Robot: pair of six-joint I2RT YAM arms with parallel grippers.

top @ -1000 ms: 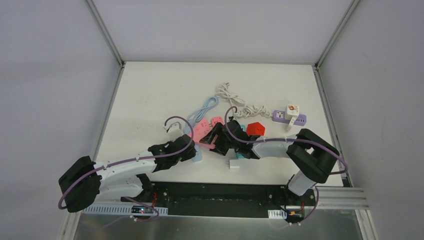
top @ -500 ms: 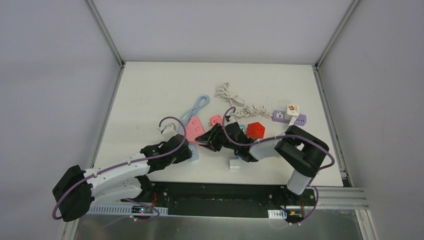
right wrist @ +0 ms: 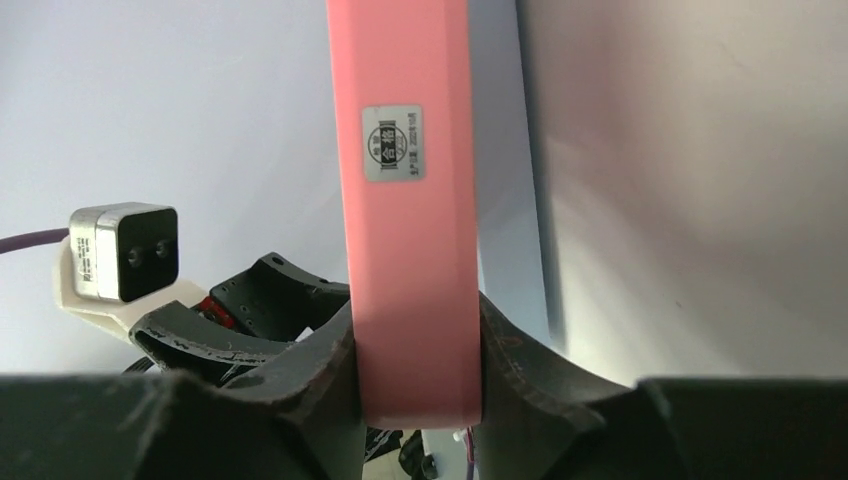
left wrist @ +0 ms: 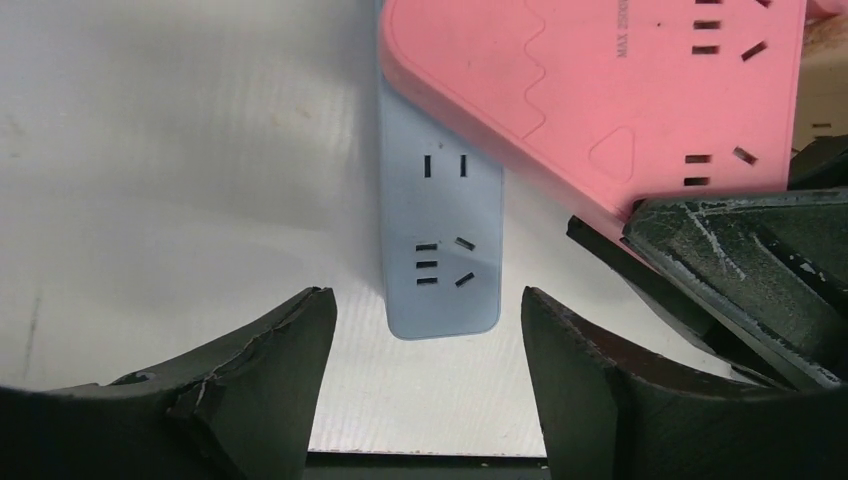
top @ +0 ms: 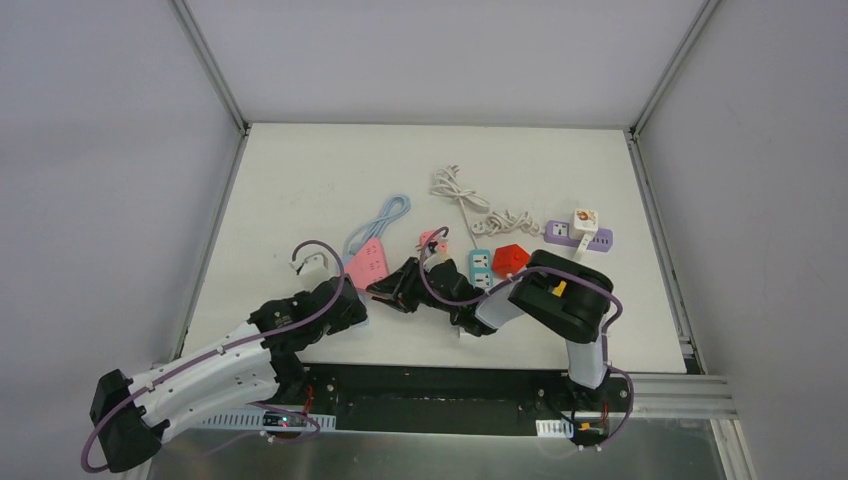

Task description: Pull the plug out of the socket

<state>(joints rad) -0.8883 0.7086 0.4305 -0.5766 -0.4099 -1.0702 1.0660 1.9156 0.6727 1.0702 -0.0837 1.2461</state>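
My right gripper (top: 388, 288) is shut on the near end of a pink power strip (top: 366, 262), pinching its edge, as the right wrist view (right wrist: 410, 200) shows. The strip lies tilted over a light blue power strip (left wrist: 440, 240). A small pink plug-like piece (top: 432, 240) lies apart, to the right of the pink strip. My left gripper (left wrist: 425, 400) is open, its fingers either side of the blue strip's near end without touching it. In the top view the left gripper (top: 338, 303) sits just left of the right one.
A light blue cable (top: 378, 220) runs back from the strips. A teal socket (top: 481, 264) and a red cube socket (top: 510, 258) lie to the right. Farther right is a purple strip (top: 600, 241) with a white adapter (top: 584, 220). A white cable (top: 465, 195) lies behind.
Both grippers have moved left. The pink strip went left with the right gripper, away from the small pink piece, which stayed put.
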